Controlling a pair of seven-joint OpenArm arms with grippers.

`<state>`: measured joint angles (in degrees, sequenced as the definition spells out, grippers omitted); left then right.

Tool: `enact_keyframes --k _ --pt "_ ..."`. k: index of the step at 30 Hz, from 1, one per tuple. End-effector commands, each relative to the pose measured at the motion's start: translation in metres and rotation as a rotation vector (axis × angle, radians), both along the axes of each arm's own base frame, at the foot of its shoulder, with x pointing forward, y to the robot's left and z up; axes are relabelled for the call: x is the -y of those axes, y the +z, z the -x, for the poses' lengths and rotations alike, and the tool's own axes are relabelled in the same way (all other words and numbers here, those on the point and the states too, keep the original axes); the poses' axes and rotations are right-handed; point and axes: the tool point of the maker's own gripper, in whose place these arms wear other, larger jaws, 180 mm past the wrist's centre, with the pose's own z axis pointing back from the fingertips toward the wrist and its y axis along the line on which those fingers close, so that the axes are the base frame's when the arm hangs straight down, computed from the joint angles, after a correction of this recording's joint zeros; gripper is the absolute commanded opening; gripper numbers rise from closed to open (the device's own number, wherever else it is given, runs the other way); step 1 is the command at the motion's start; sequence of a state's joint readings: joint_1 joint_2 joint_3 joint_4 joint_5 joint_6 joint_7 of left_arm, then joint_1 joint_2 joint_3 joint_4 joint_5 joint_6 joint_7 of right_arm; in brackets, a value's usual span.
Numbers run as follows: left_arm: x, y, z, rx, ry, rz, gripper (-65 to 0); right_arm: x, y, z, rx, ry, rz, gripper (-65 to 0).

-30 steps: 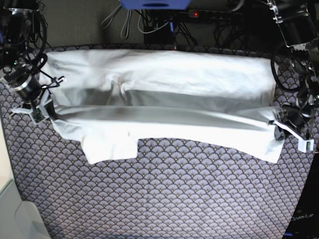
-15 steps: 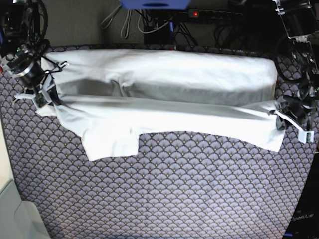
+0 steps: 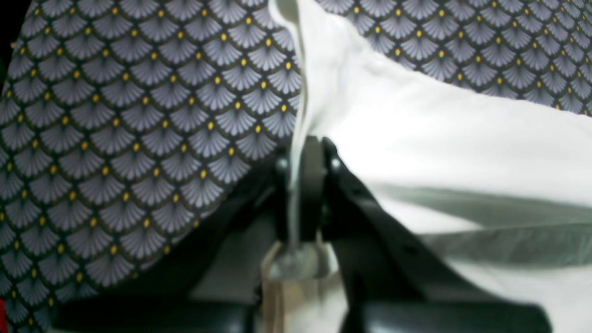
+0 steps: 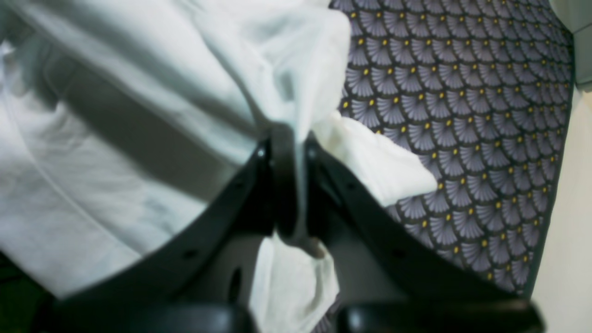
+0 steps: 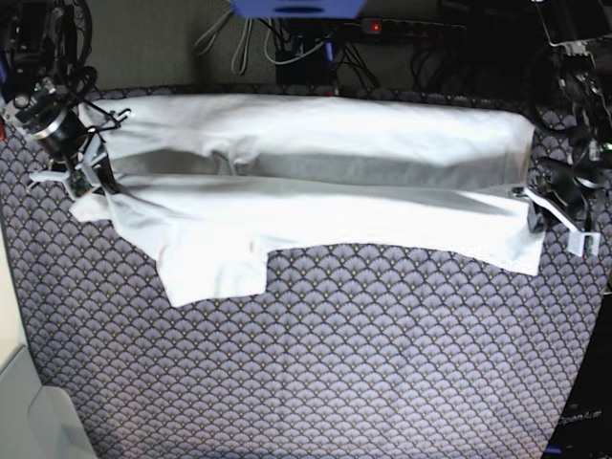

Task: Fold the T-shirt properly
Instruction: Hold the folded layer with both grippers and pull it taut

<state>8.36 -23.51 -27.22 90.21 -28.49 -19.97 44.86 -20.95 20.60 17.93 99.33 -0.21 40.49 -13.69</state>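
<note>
Both grippers, left gripper (image 5: 541, 212) and right gripper (image 5: 84, 175), each pinching the T-shirt (image 5: 316, 191), carried its near edge farther back across the patterned table (image 5: 335, 363); lengthwise fold's almost closed.

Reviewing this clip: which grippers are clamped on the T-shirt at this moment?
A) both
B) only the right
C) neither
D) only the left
A: each wrist view shows white T-shirt fabric pinched in the closed left gripper and right gripper, one at each end of the fold.
</note>
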Motion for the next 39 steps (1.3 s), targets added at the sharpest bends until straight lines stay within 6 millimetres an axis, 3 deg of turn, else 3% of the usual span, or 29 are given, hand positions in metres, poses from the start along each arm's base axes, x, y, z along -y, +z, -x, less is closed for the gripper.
enact_keyframes --k 1,5,9,16,25,39 --pt "-0.007 0.012 -0.006 0.039 0.003 -0.019 -64.4 0.001 0.011 -0.006 0.04 0.006 -0.002 -65.0" --pt "-0.015 -0.007 -0.002 -0.002 0.036 0.01 -64.4 0.007 -0.002 -0.002 0.007 -0.014 -0.013 -65.0" --pt "-0.017 -0.013 -0.001 -0.017 0.047 0.021 -64.4 0.011 -0.013 0.002 -0.024 -0.029 -0.022 -65.0" --pt "-0.016 -0.019 0.004 -0.04 0.046 0.026 -64.4 0.012 -0.013 0.002 -0.024 -0.029 -0.02 -65.0" --pt "-0.009 -0.035 0.028 -0.093 0.039 0.032 -64.4 0.012 -0.013 0.002 -0.023 -0.03 -0.02 -65.0" --pt "-0.007 -0.04 0.03 -0.105 0.036 0.037 -64.2 0.013 -0.013 0.007 -0.032 -0.027 -0.012 -65.0"
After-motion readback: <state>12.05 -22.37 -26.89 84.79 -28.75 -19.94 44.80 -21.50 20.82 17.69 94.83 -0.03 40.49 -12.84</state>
